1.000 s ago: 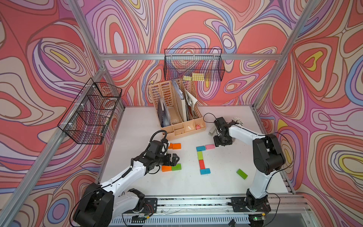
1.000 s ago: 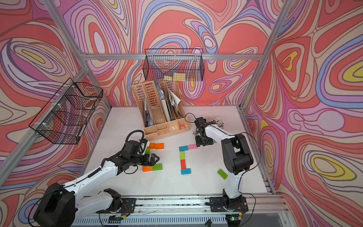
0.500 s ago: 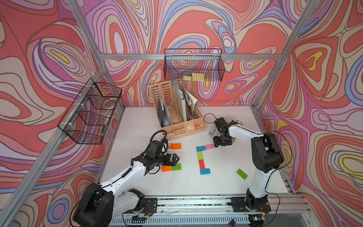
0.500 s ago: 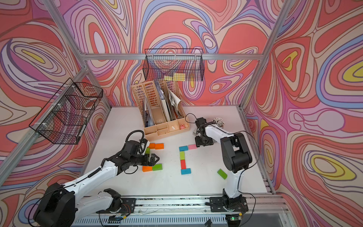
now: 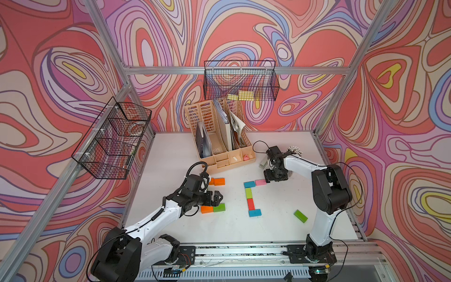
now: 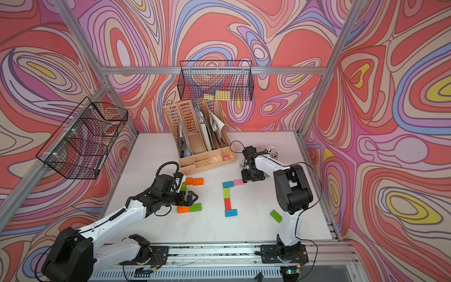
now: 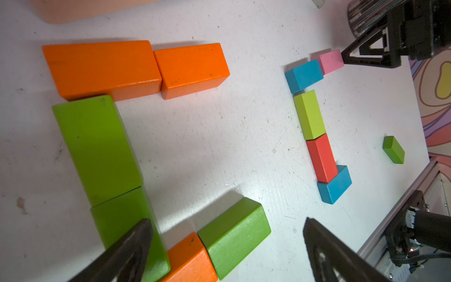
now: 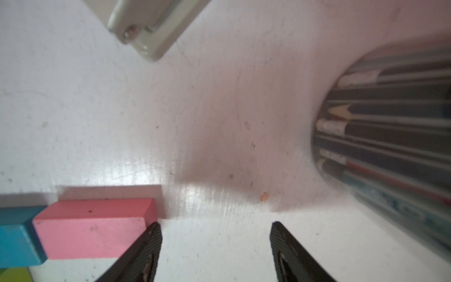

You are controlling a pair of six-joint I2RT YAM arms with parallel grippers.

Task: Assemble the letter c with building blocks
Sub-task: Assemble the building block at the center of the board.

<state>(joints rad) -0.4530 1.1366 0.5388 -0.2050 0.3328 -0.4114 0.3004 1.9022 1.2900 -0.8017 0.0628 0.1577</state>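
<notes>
Right gripper point(image 8: 215, 225) parted, empty, beside pink block point(image 8: 92, 229), left gripper point(image 7: 226, 219) spread wide, arm stretched low

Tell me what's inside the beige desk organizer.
The beige desk organizer has tall slots holding upright folders and loose papers. Its front trays show a small white piece and a pink object. The slot walls cover whatever lies deeper down.

My right tool point(image 8: 216, 225) has spread its jaws wider. They now stand apart over bare table point(image 8: 219, 122), with one finger point(image 8: 146, 246) at the end of the pink block point(image 8: 92, 229). The right arm's elbow point(image 5: 327, 193) has edged slightly inward.
</notes>
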